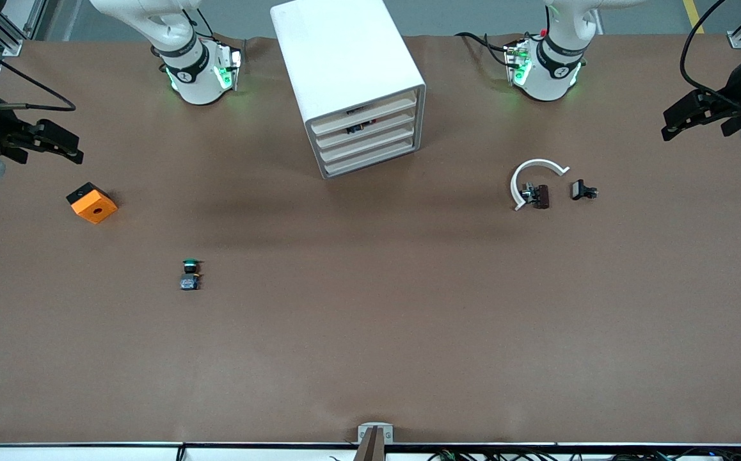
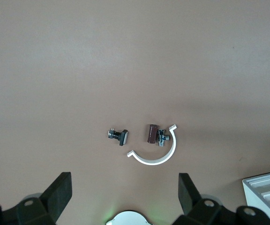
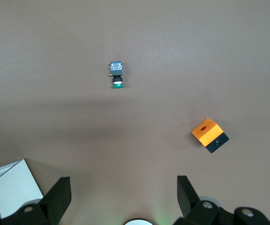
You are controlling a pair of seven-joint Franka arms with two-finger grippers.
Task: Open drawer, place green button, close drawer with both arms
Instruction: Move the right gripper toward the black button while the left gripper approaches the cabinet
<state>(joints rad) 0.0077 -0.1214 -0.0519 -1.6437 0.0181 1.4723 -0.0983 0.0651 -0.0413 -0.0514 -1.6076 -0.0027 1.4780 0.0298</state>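
The cabinet point(image 1: 351, 83) stands between the two arm bases with all four drawers point(image 1: 365, 136) shut, and the button point(image 1: 190, 274) lies on its side on bare table point(image 1: 370, 333) toward the right arm's end, nearer the front camera than the orange block point(image 1: 91, 203), with open room all round it. The right gripper point(image 1: 57, 144) hangs with fingers apart over that end's edge; the left gripper point(image 1: 697, 115), fingers likewise spread, waits over the other end. The left wrist view shows the white half-ring point(image 2: 156, 152) curving round a brown piece point(image 2: 152, 134), a black clip point(image 2: 118, 136) just beside them.
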